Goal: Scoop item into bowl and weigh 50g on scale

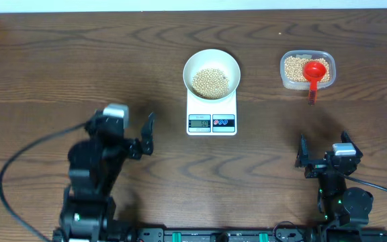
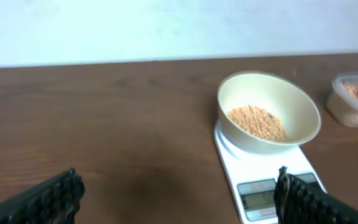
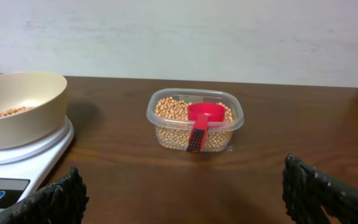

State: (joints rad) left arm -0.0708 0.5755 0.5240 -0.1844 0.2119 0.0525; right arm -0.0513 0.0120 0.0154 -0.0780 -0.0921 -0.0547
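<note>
The white bowl stands on the small white scale at the table's middle, holding a pile of tan beans. My left gripper hovers open and empty to the scale's left, near the front. In the left wrist view the bowl and scale lie ahead to the right of the left gripper. My right gripper is open and empty at the front right. In its wrist view the right gripper faces the bean tub, well short of it.
A clear plastic tub of beans sits at the back right with a red scoop lying in it, handle over the near rim. The right wrist view shows the tub, the scoop and the bowl at left.
</note>
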